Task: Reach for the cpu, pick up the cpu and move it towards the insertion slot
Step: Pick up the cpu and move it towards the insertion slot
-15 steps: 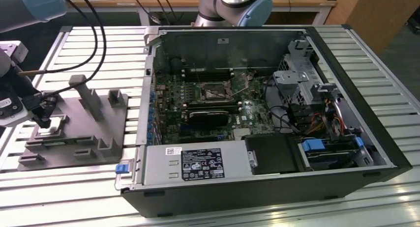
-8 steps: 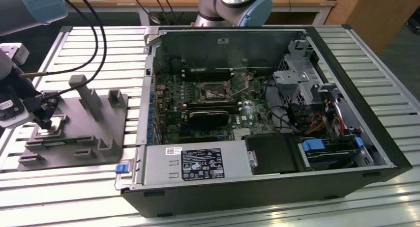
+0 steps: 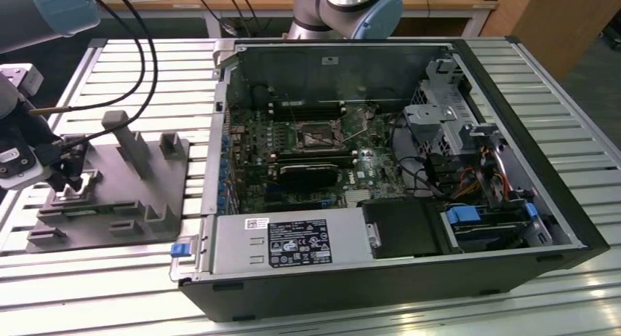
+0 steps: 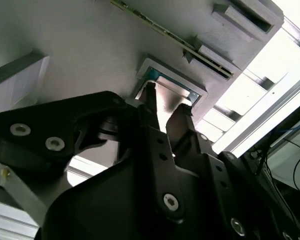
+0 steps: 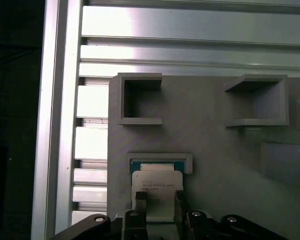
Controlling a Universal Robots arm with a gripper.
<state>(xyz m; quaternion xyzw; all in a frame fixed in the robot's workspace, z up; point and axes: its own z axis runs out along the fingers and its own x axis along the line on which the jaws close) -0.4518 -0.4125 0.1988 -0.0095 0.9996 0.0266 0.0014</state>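
Observation:
The cpu (image 5: 157,181) is a flat silver chip with a thin blue-green rim, lying in a shallow framed recess of the grey fixture plate (image 5: 215,155). My gripper (image 5: 159,199) stands directly over it with its two black fingers a little apart, one near each side of the chip. The silver top of the cpu (image 4: 171,91) shows through the gap of the gripper (image 4: 166,102); I cannot tell if the fingers touch it. At the exterior view's left the gripper (image 3: 66,185) is low on the plate (image 3: 121,205). The insertion slot (image 3: 318,136) sits on the motherboard inside the open case.
Upright posts (image 3: 118,136) rise from the fixture plate beside the gripper. The open computer case (image 3: 388,169) fills the exterior view's middle and right, with a black ribbed block (image 3: 308,169) just below the slot. Cables (image 3: 136,52) trail from the arm over the slatted metal table (image 3: 58,278).

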